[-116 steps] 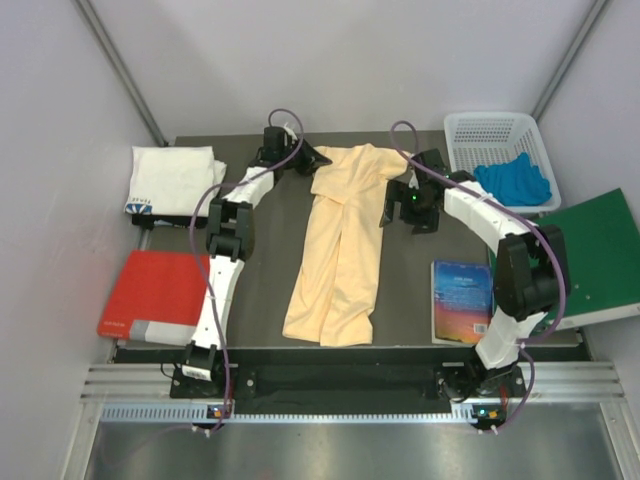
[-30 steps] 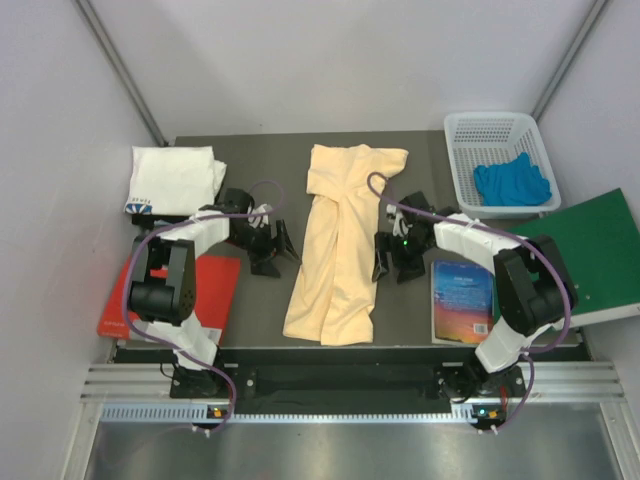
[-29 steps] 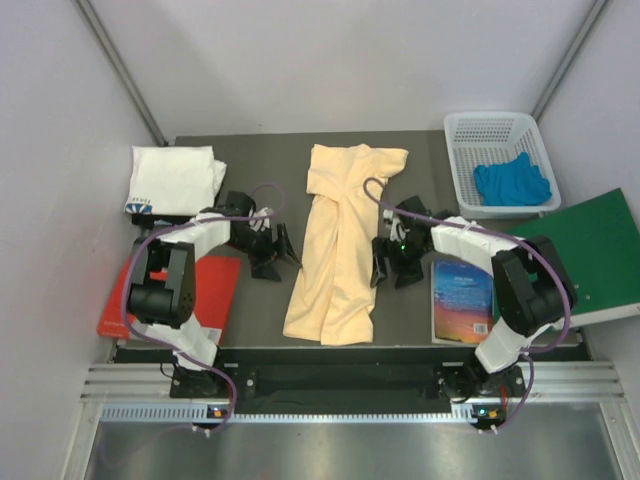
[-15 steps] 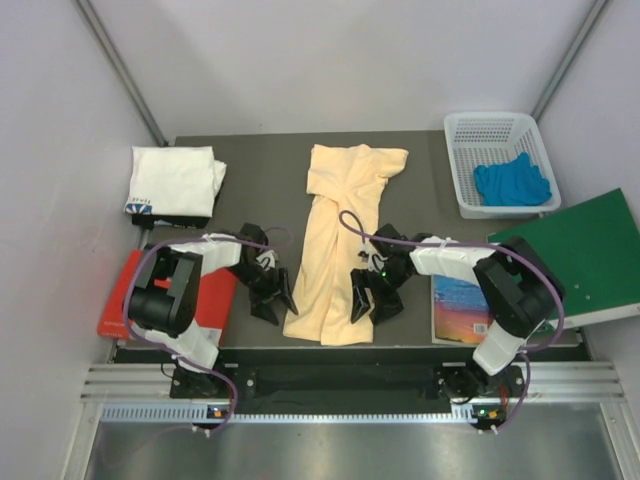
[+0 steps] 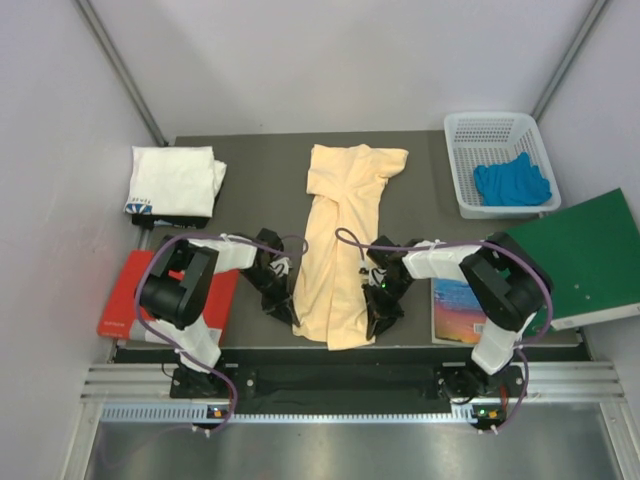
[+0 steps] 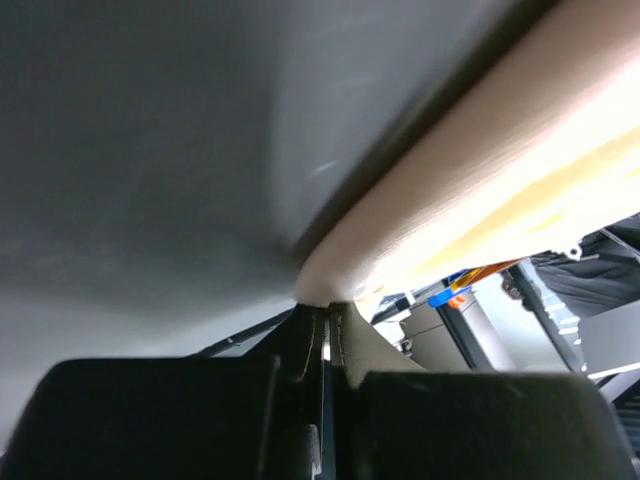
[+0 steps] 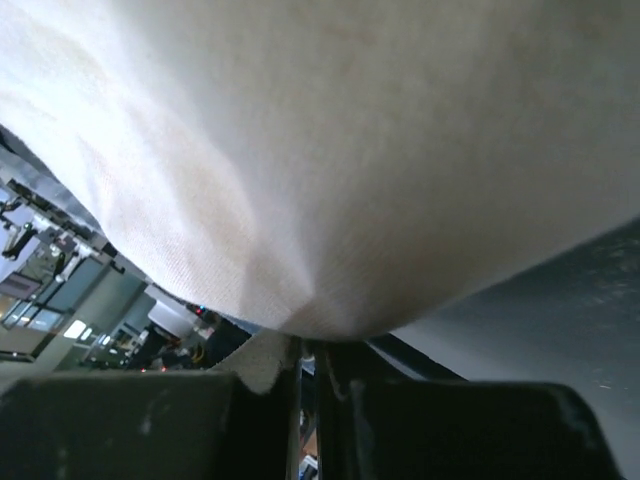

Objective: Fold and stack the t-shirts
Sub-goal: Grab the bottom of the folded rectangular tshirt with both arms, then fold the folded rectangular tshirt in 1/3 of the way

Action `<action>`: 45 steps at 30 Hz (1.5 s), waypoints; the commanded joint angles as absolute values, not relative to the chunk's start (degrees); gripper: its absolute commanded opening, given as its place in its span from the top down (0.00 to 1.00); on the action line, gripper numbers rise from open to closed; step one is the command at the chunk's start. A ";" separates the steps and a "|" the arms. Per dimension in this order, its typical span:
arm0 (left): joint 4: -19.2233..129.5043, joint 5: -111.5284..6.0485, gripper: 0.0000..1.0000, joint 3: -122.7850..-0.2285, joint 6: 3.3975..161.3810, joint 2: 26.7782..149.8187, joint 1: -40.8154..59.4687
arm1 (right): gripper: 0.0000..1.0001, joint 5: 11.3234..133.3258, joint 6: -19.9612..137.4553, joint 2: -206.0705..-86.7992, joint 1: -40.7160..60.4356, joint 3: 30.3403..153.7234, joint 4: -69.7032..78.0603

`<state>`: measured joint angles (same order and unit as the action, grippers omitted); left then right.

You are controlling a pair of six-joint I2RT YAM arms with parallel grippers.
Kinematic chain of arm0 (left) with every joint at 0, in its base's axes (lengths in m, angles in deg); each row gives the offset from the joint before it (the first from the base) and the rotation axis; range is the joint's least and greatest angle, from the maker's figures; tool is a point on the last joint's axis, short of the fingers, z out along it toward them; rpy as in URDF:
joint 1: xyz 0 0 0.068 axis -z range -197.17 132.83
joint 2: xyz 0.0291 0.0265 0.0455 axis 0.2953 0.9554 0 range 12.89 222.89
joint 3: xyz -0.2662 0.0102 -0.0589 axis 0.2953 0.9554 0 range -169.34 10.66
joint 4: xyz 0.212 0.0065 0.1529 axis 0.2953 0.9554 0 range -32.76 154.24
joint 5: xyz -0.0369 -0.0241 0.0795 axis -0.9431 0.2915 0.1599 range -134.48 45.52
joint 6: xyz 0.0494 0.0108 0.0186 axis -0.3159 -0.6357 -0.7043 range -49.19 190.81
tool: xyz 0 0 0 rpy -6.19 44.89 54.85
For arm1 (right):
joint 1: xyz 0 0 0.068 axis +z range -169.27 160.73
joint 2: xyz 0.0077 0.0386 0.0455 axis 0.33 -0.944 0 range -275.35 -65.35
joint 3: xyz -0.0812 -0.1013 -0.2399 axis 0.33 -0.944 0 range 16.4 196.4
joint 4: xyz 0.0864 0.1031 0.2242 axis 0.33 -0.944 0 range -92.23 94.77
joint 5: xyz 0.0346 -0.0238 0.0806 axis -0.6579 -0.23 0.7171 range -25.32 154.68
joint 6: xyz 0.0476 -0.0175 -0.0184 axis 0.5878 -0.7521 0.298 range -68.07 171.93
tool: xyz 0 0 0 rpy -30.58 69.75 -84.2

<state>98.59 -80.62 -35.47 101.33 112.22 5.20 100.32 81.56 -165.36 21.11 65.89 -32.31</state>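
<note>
Pinching lower hem of peach t-shirt (image 5: pixel 340 235), left gripper (image 5: pixel 288 314) and right gripper (image 5: pixel 376 318) both clamped on cloth; shirt stretches lengthwise toward upper centre of frame

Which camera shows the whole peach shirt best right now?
Top external: the peach-yellow t-shirt shows nearly whole, stretched lengthwise down the table. Left wrist shows only an edge pinched in the left gripper; right wrist only close cloth above the right gripper.
</note>
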 commanded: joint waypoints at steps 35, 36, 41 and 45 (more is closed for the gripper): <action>115.26 -83.15 1.00 -101.47 89.88 141.29 -2.32 | 0.99 82.96 62.04 -181.45 1.92 118.43 -51.57; 114.99 -83.50 1.00 -103.05 90.75 143.39 -2.49 | 0.99 83.40 61.95 -183.37 1.39 120.44 -51.13; 108.33 -87.27 1.00 -107.63 95.68 146.83 -3.28 | 0.96 85.16 62.30 -187.61 0.42 124.06 -50.69; 108.05 -88.68 0.99 -110.53 96.83 149.38 -3.64 | 0.87 85.16 63.71 -189.45 -0.54 126.08 -48.58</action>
<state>112.49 -84.60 -106.33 94.86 148.42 -2.89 83.95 63.48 -188.57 0.83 121.87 -51.76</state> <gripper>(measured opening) 0.022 0.087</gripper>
